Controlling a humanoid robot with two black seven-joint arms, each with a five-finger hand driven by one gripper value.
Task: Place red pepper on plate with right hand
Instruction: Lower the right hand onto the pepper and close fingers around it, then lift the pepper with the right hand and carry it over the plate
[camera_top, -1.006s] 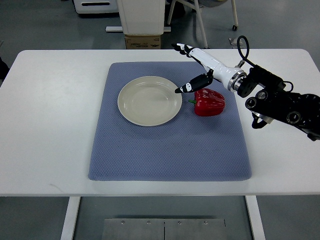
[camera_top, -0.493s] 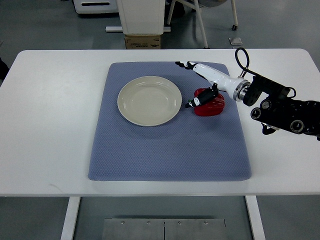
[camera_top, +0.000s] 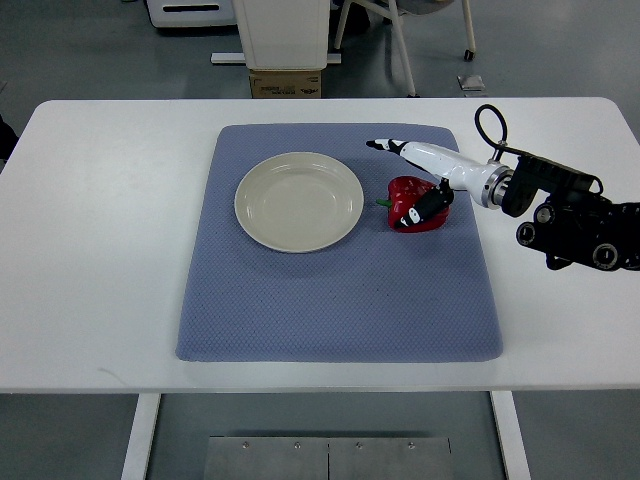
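Note:
A red pepper with a green stem lies on the blue mat, just right of the cream plate. The plate holds nothing. My right hand reaches in from the right edge and straddles the pepper. Its white fingers stretch past the pepper's far side and the black-tipped thumb lies against its near side. The fingers are spread and not closed on the pepper. The pepper rests on the mat. The left arm does not show.
The mat lies in the middle of a white table. My right forearm, dark with cables, hangs over the table's right side. A cardboard box and furniture legs stand on the floor beyond the far edge.
My right hand has drawn back to the right from the plate's edge and come down over the pepper, with the thumb now on its near side. The pepper and plate have not moved.

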